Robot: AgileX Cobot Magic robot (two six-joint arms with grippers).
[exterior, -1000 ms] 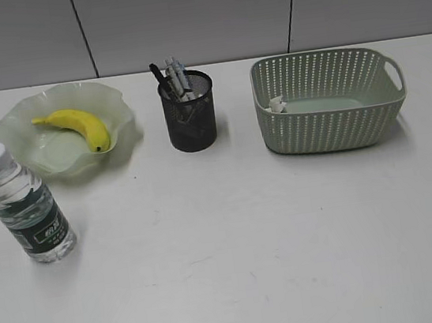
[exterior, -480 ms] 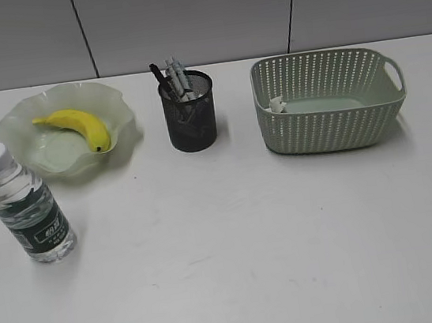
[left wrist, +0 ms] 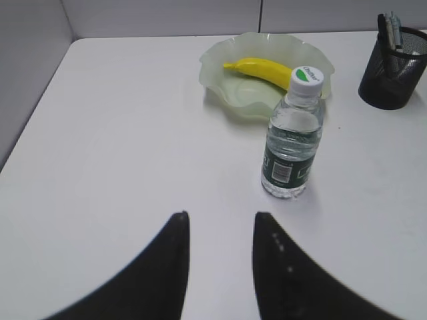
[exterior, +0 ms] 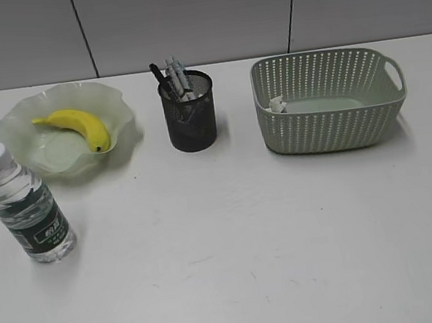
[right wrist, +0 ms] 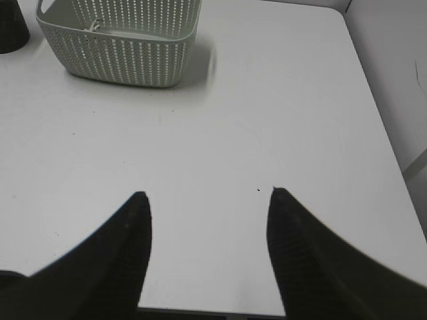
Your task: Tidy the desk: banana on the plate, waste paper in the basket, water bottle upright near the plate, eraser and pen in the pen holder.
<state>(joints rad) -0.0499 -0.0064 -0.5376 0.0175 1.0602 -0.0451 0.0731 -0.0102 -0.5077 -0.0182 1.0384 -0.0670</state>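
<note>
The yellow banana lies in the pale-green ruffled plate at the back left of the white desk. In front of the plate the water bottle stands upright, white cap on top. The black mesh pen holder holds pens; the eraser does not show. A bit of waste paper lies inside the sage-green basket. My left gripper is open and empty, short of the bottle. My right gripper is open and empty over bare desk, well short of the basket.
Grey wall panels close off the back of the desk. In the left wrist view the desk's left edge runs beside a wall. In the right wrist view its right edge shows.
None in the exterior view; bottle, plate, pen holder and basket stay where they were.
</note>
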